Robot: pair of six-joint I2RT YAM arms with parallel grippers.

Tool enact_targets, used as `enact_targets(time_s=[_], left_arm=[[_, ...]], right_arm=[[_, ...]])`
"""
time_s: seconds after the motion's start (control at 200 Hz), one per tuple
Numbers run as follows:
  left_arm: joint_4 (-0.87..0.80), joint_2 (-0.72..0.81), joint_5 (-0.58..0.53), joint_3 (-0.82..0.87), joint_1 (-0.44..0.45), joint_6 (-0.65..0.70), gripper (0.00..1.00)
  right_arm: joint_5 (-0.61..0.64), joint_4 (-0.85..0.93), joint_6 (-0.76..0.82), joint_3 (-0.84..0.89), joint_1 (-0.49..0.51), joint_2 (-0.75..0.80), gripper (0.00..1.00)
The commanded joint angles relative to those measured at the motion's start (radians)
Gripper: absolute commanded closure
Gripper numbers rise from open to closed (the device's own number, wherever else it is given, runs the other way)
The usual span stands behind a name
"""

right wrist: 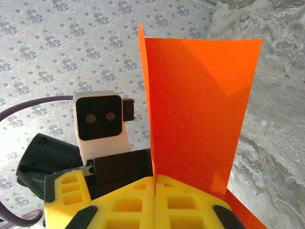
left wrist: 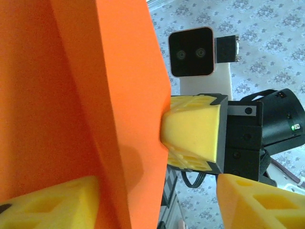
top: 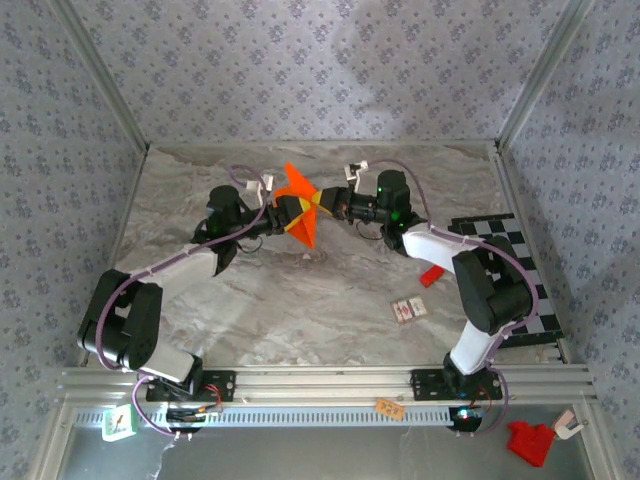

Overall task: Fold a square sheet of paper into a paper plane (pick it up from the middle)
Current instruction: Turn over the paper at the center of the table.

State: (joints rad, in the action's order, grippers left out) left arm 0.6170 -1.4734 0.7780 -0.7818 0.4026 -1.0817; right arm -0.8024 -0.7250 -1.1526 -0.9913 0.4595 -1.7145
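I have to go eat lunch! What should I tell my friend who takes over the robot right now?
Left gripper: open, fingers apart with the orange paper in the gap.
Right gripper: shut on the paper's edge.
Paper: up in the air above the table, between the two arms.
Done: picked up, with some folds in it.
Left to do: it is not a narrow pointed plane yet, so it probably needs more folds. Only the right gripper grips it, so don't open that one.
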Motion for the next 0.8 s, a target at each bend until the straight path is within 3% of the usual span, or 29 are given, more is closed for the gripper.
enact_targets(time_s=[0.0,0.345,0.8], left_arm=[[0.104,0.002,0.034,-0.021,0.007,-0.006,0.4],[0.127,-0.016,0.012,-0.023,0.008,-0.038,0.61],[0.087,-0.039,0.0,-0.039,0.008,-0.026,0.72]], right_arm=[[-0.024,-0.073,-0.05,0.014,-0.009,0.027,0.94],[-0.023,-0.099,-0.063,0.032,-0.016,0.035,0.93],[-0.029,-0.1,-0.067,0.035,-0.019,0.038,0.9]])
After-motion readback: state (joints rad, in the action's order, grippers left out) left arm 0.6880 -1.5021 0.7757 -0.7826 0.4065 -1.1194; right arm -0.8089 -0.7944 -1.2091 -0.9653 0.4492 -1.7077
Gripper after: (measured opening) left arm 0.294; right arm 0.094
